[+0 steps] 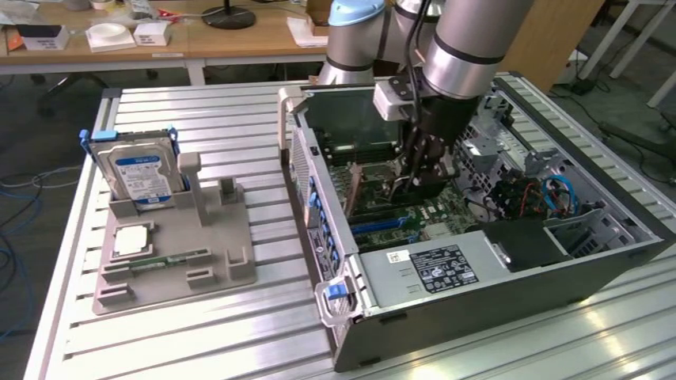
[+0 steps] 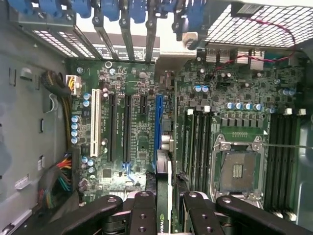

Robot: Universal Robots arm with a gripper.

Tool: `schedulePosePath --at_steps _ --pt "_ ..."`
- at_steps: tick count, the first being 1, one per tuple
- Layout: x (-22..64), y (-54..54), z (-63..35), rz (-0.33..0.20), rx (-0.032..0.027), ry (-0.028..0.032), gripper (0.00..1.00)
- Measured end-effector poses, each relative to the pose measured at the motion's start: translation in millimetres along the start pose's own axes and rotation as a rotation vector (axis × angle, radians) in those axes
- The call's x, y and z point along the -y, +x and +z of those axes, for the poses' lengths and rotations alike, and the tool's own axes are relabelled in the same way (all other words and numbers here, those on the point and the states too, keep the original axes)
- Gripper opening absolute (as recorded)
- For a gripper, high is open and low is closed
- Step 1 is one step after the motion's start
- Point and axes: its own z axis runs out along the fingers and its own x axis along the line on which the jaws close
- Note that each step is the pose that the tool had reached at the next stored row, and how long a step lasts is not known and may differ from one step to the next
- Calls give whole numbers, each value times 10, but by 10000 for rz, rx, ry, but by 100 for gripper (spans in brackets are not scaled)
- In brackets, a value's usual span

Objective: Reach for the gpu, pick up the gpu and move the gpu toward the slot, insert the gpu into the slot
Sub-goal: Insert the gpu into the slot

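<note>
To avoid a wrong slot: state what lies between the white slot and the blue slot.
In the wrist view, three black slots lie between the white slot and the blue slot: two long, one short.

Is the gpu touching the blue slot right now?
Cannot tell. In the wrist view the gpu, edge-on in the gripper, overlaps the slot, hiding any gap.

The arm stood inside the open case (image 1: 507, 277) on the tabletop (image 1: 211, 332). Its tool (image 1: 413, 184) hung low over the motherboard, holding the dark gpu (image 1: 428, 192) just above the blue slot (image 1: 378, 225). At the exterior view's left, a hard drive (image 1: 138, 170) stood in a grey holder (image 1: 180, 253).
</note>
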Motion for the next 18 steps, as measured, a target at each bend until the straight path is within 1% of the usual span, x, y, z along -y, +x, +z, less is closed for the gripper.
schedulePosePath --at_steps 6,8,11,15,18 --pt "-41 27 90 23 -5 2 26" --pt "-78 29 121 22 -18 2 26" --pt "-138 30 166 23 -23 2 26" --pt "-143 34 232 22 -27 2 26" --pt "-177 35 261 24 -27 2 26"
